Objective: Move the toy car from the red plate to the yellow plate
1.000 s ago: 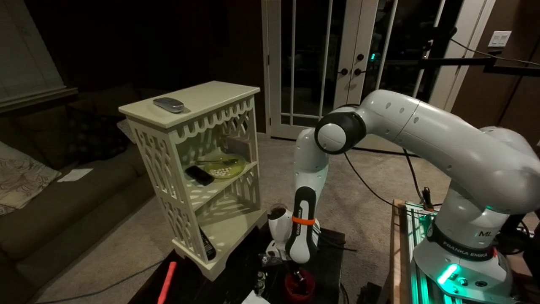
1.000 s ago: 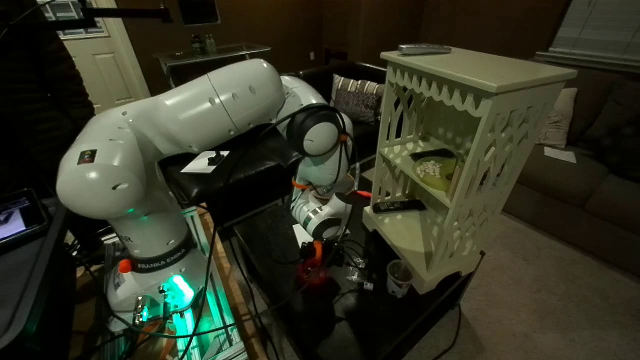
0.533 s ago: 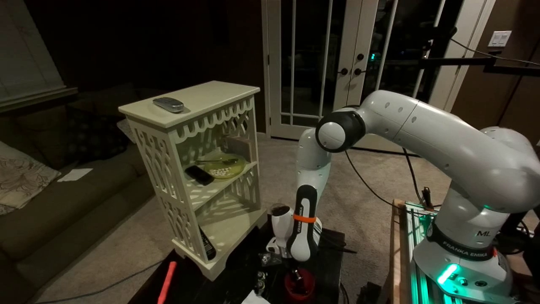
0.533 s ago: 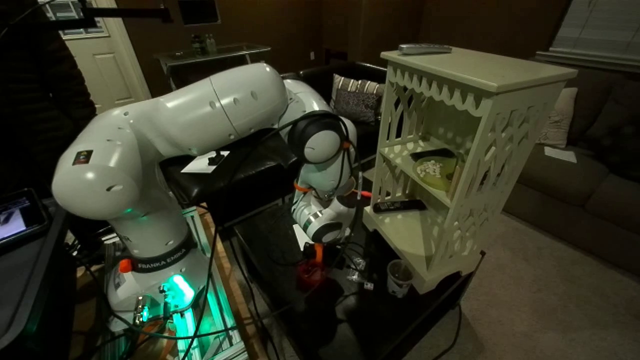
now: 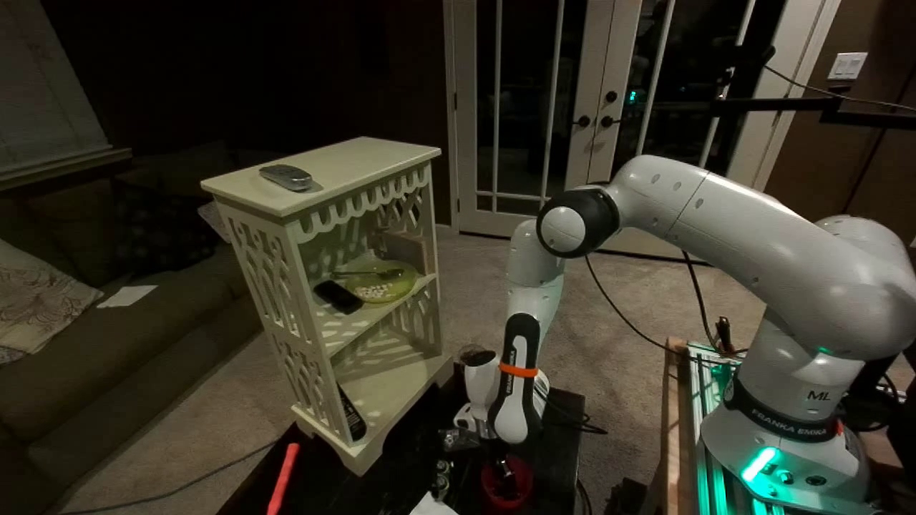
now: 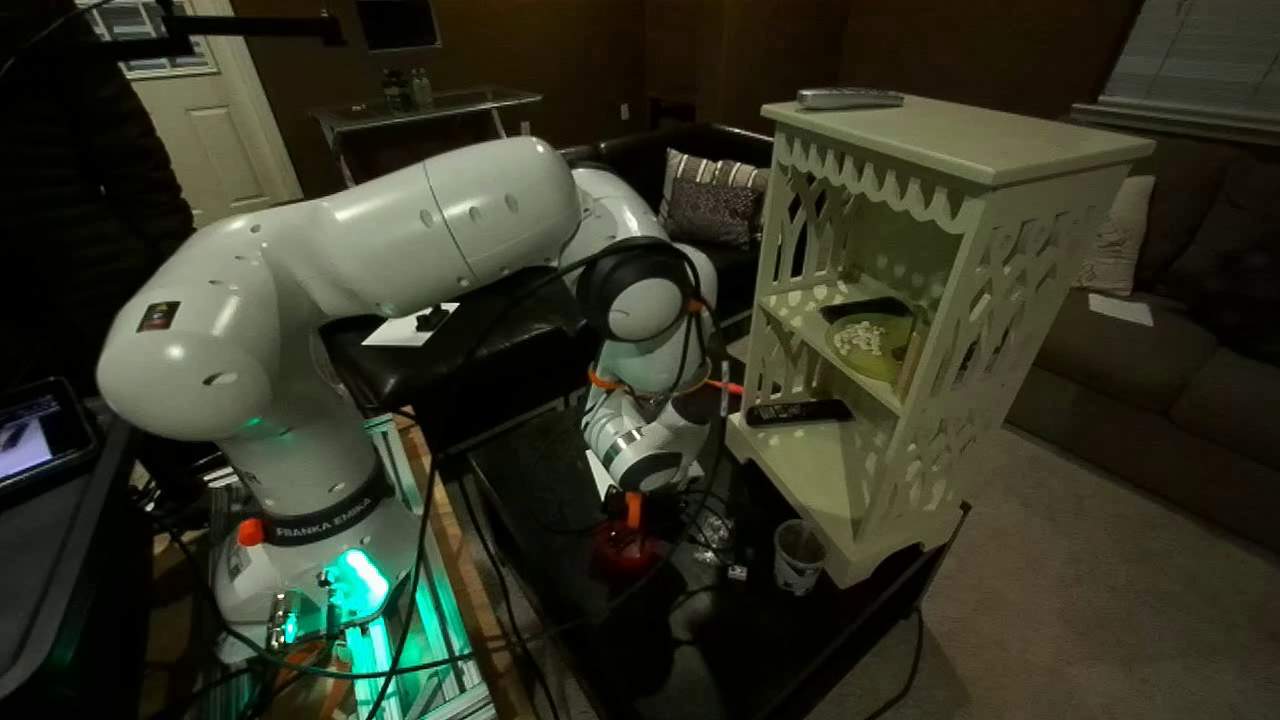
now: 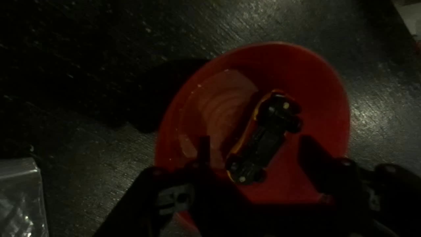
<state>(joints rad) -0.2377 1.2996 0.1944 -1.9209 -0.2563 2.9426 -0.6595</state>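
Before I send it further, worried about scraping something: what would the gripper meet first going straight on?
Likely the toy car, its dark underside showing, in the red plate, seen between the fingertips of the open gripper. Depth is unclear here, so they might touch the plate first.

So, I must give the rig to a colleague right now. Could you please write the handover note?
Gripper: open, its fingers on either side of the toy car, not gripping it.
Things: the toy car lies in the red plate, underside toward the wrist camera. The yellow plate is in the upper compartment of the white shelf unit, with small white pieces and a utensil on it.
Done: gripper is at the red plate; toy car not yet grasped.
Left: grasp and lift it, carry it to the yellow plate, release.
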